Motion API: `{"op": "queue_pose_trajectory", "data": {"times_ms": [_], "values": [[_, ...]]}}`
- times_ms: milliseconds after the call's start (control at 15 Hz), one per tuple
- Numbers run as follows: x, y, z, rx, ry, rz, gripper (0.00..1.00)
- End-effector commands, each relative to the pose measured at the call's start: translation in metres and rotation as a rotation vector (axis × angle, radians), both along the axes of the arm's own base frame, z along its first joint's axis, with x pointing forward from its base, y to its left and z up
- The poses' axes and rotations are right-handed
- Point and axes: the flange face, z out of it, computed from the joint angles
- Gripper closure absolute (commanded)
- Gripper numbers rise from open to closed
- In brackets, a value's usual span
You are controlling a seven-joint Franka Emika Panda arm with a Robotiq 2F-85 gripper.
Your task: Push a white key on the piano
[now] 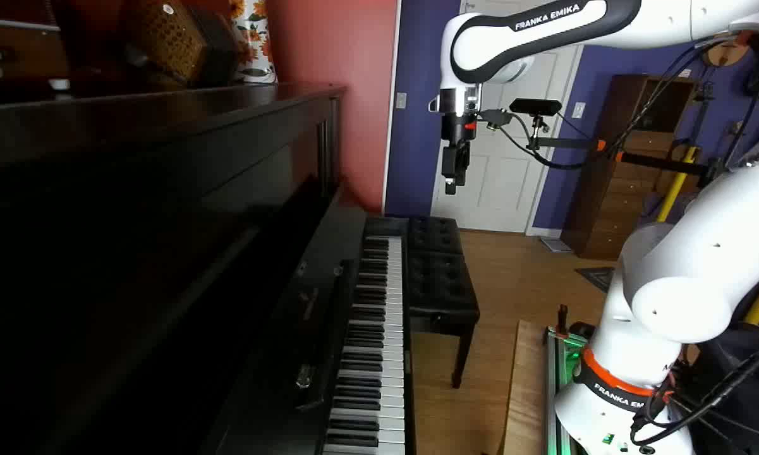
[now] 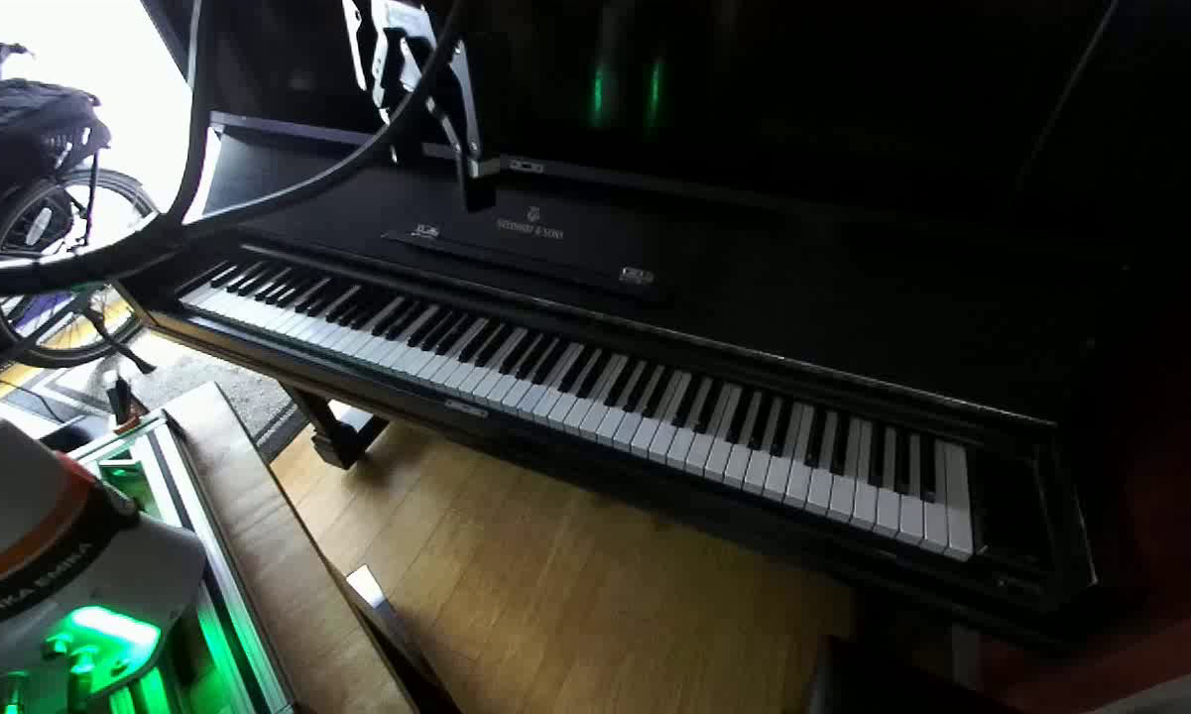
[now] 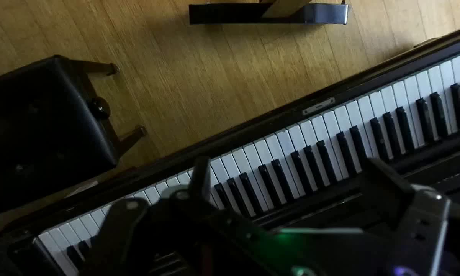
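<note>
The glossy black upright piano [image 1: 183, 183] fills the left of an exterior view and the middle of an exterior view [image 2: 803, 307]. Its lid is open and its row of white keys [image 2: 575, 412] and black keys is exposed. In the wrist view the white keys [image 3: 268, 149] run diagonally beyond the fingers. My gripper [image 1: 453, 183] hangs pointing down, well above key height and apart from the piano. It also shows, partly cut off, in an exterior view [image 2: 453, 149]. In the wrist view the gripper's fingers [image 3: 287, 163] are wide apart with nothing between them.
A black tufted bench [image 1: 439, 278] stands beside the keyboard; it also shows in the wrist view [image 3: 46, 126]. The robot's wooden base table [image 2: 268, 535] faces the piano. A bicycle [image 2: 50, 258] stands beyond the piano's end. Several items, including a floral cylinder [image 1: 253, 41], stand on the piano top.
</note>
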Motion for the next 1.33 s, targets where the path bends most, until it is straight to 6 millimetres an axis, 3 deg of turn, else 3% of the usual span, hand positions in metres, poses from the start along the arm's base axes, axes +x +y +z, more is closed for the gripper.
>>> {"op": "queue_pose_trajectory", "data": {"times_ms": [0, 400, 467, 800, 1133, 1267], "values": [[0.000, 0.000, 0.001, 0.000, 0.001, 0.000, 0.00], [0.000, 0.000, 0.001, 0.000, 0.001, 0.000, 0.00], [0.013, 0.002, -0.026, 0.042, 0.074, -0.004, 0.00], [0.048, 0.008, -0.115, 0.053, 0.111, 0.018, 0.00], [0.086, 0.003, -0.203, 0.083, -0.014, 0.075, 0.00], [0.097, -0.003, -0.228, 0.109, -0.056, 0.070, 0.00]]}}
